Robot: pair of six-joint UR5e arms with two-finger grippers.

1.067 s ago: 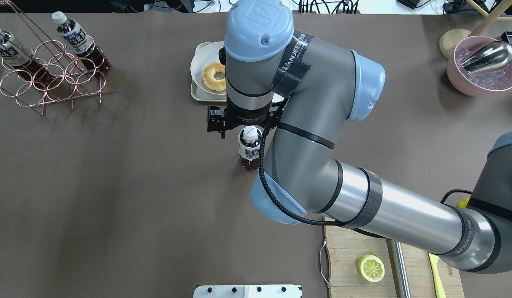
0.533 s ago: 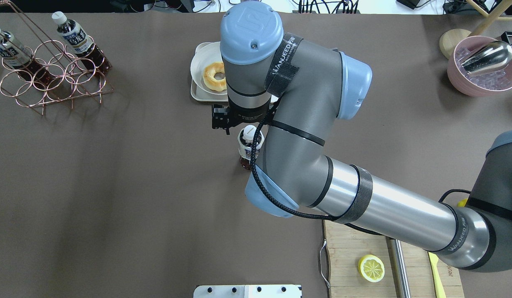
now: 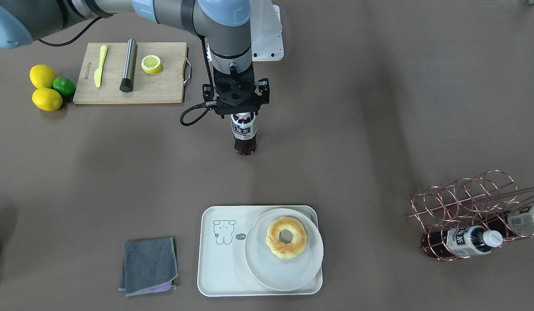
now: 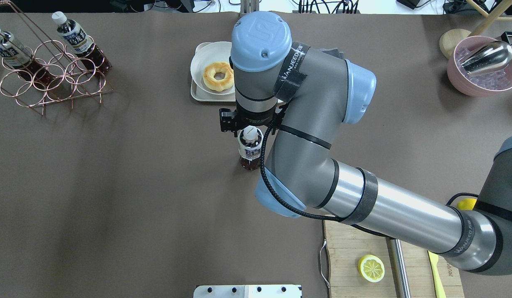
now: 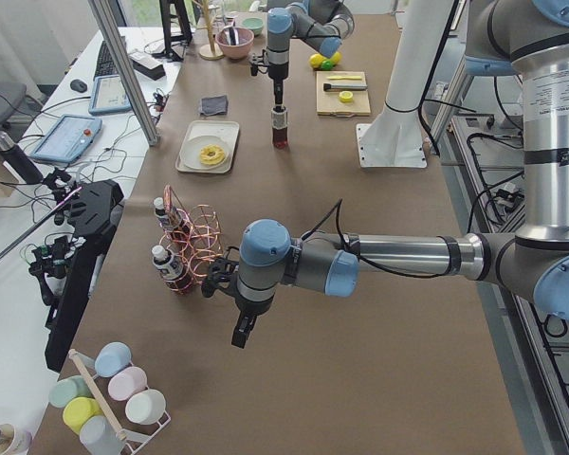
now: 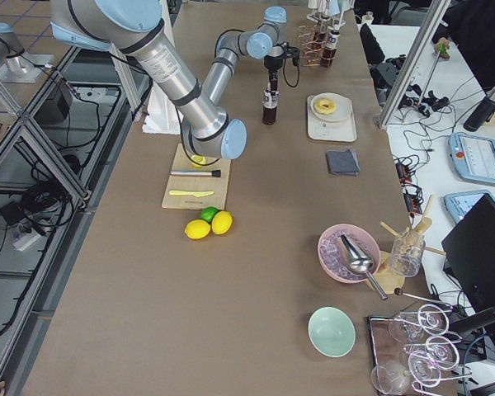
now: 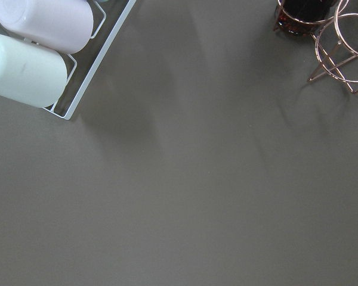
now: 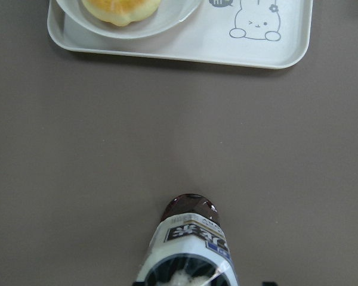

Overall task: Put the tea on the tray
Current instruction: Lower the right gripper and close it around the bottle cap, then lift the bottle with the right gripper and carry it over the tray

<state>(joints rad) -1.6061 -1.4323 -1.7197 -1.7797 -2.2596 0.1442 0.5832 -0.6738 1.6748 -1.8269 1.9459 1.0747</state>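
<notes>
The tea bottle [image 3: 244, 131] stands upright on the brown table near its middle, with dark drink and a white-and-black label; it also shows in the overhead view [image 4: 250, 151] and the right wrist view [image 8: 188, 238]. My right gripper [image 3: 243, 115] hangs straight above it, open, with a finger on either side of the cap. The cream-white tray [image 3: 219, 268] with the drawn bear lies beyond the bottle, apart from it, and shows in the right wrist view [image 8: 268, 53]. My left gripper [image 5: 239, 336] hovers near the copper rack; I cannot tell its state.
A round white plate [image 3: 292, 276] with a doughnut [image 3: 286, 237] fills half the tray. Two alike bottles lie in the copper wire rack [image 4: 53, 78]. A grey cloth [image 3: 149, 265] lies beside the tray. The cutting board [image 3: 128, 73], the lemons and a lime stand near the robot.
My right gripper has shifted sideways, to the right in the overhead view, and now sits over the bottle's cap. The bottle has not moved.
</notes>
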